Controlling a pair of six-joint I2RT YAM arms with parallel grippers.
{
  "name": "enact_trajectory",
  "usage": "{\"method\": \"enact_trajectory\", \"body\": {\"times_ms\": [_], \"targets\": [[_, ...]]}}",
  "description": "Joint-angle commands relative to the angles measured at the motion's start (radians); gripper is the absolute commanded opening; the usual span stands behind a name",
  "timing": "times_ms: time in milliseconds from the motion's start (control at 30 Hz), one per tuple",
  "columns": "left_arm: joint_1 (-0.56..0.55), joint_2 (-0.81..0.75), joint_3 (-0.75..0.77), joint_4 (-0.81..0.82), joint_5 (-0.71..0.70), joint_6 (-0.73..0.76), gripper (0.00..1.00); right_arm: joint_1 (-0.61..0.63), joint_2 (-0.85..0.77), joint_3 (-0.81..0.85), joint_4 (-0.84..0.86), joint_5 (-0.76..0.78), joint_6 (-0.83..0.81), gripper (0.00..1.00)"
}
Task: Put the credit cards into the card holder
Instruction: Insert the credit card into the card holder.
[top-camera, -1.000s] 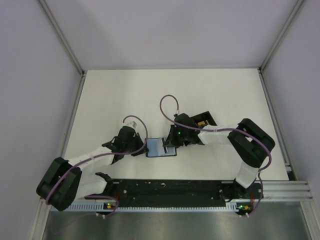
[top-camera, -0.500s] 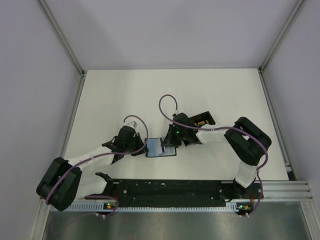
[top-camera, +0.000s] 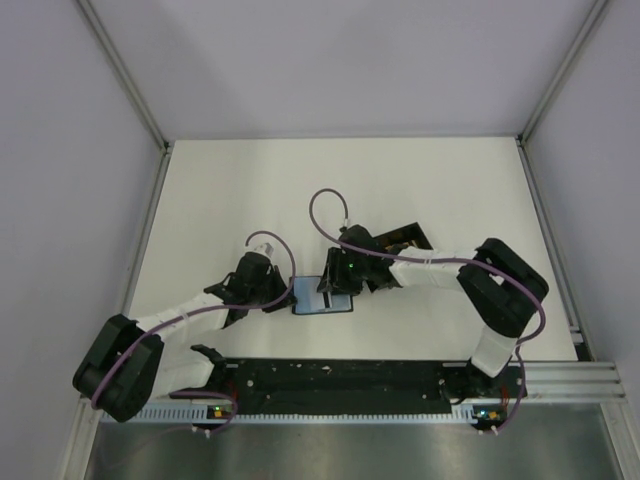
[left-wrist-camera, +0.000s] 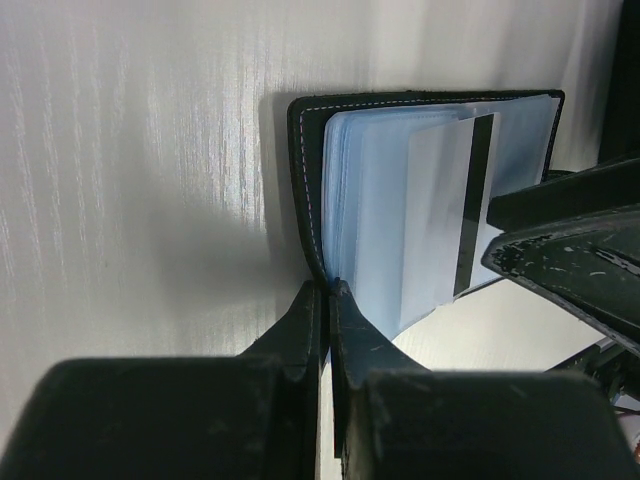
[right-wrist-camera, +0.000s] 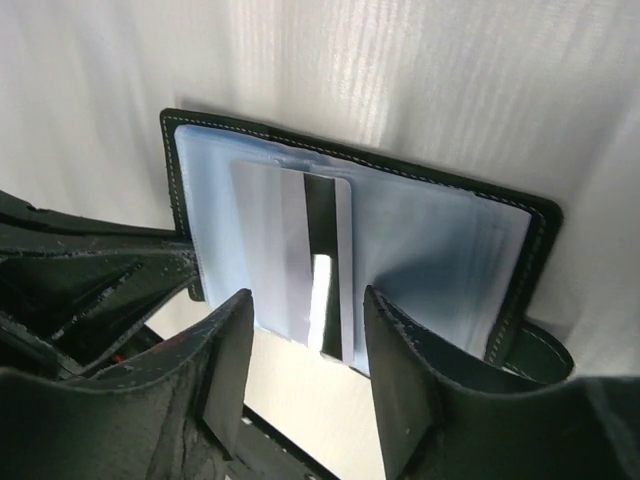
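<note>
The card holder (top-camera: 322, 297) lies open on the table, black with clear bluish sleeves. My left gripper (top-camera: 287, 293) is shut on its left edge; the left wrist view shows the fingers (left-wrist-camera: 327, 290) pinching the cover (left-wrist-camera: 305, 180). A white card with a black stripe (right-wrist-camera: 290, 260) lies on the sleeves (right-wrist-camera: 440, 250), its near end at the holder's edge; it also shows in the left wrist view (left-wrist-camera: 445, 220). My right gripper (right-wrist-camera: 308, 300) is open, its jaws either side of the card's near end, over the holder (top-camera: 333, 285).
A larger open black box with a gold patch (top-camera: 405, 240) sits just behind my right wrist. The black rail with the arm bases (top-camera: 340, 385) runs along the near edge. Metal frame posts border the white table on both sides.
My right gripper has shifted a little left and further over the card holder. The left arm and the holder have not moved.
</note>
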Motion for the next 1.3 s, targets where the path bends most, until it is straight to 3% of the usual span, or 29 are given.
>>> {"method": "enact_trajectory", "body": {"times_ms": [0, 567, 967, 1200, 1267], "targets": [[-0.003, 0.014, -0.012, -0.009, -0.011, 0.001, 0.00, 0.005, -0.058, 0.034, -0.143, 0.108, -0.090, 0.51], [-0.003, 0.016, -0.017, 0.009, -0.004, -0.001, 0.00, 0.068, 0.068, 0.172, -0.097, -0.105, -0.130, 0.46], [-0.002, 0.016, -0.027, 0.031, 0.006, -0.001, 0.00, 0.071, 0.110, 0.228, -0.045, -0.176, -0.158, 0.44], [-0.002, 0.004, 0.000, -0.041, -0.046, 0.002, 0.00, 0.057, -0.007, 0.194, -0.118, -0.023, -0.204, 0.48], [-0.002, -0.013, 0.009, -0.075, -0.072, -0.001, 0.06, 0.042, -0.065, 0.175, -0.132, 0.014, -0.224, 0.49]]}}
